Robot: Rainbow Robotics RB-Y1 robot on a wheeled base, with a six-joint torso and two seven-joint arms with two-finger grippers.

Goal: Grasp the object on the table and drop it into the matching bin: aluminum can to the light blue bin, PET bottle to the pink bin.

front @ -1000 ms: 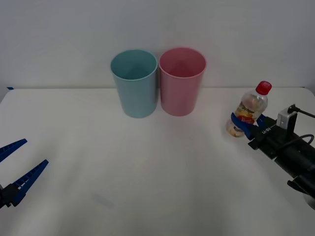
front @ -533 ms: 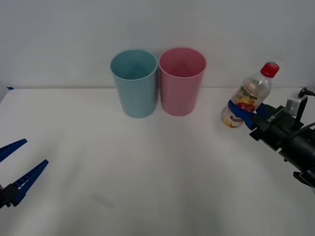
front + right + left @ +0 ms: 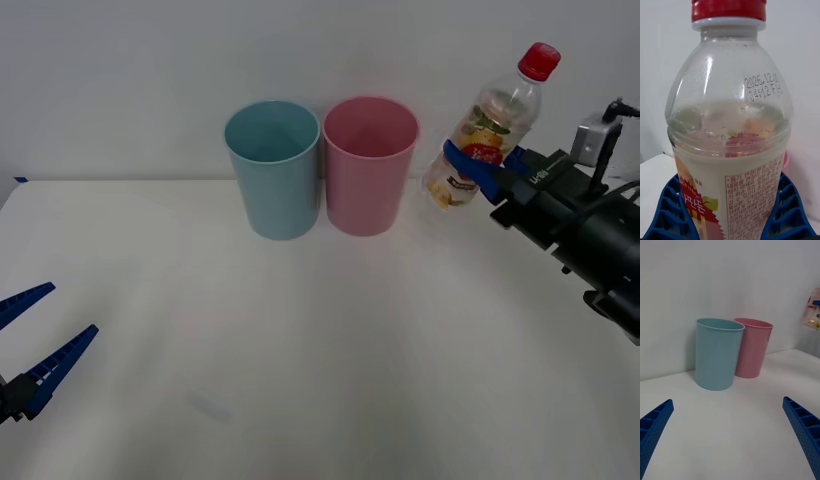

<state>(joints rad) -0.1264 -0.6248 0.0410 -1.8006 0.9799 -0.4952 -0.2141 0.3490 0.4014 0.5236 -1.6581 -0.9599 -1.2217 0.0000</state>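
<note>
Clear PET bottle [image 3: 485,130] pinched aloft
Ribbed blue right gripper [image 3: 478,166] clamps its label; left gripper [image 3: 35,335] spread near the table's [image 3: 330,350] left edge.

The PET bottle [image 3: 730,150] carries the only writing that can be read. A dotted date stamp on its clear shoulder reads "2026.12." on the upper line and, as far as the faint print allows, "04:12 F" with a further character below. On the label, large white Korean letters stand on red, with small print like "SINCE 1996" arched above them. A white panel beside it holds fine Korean print, too small to read.
</note>
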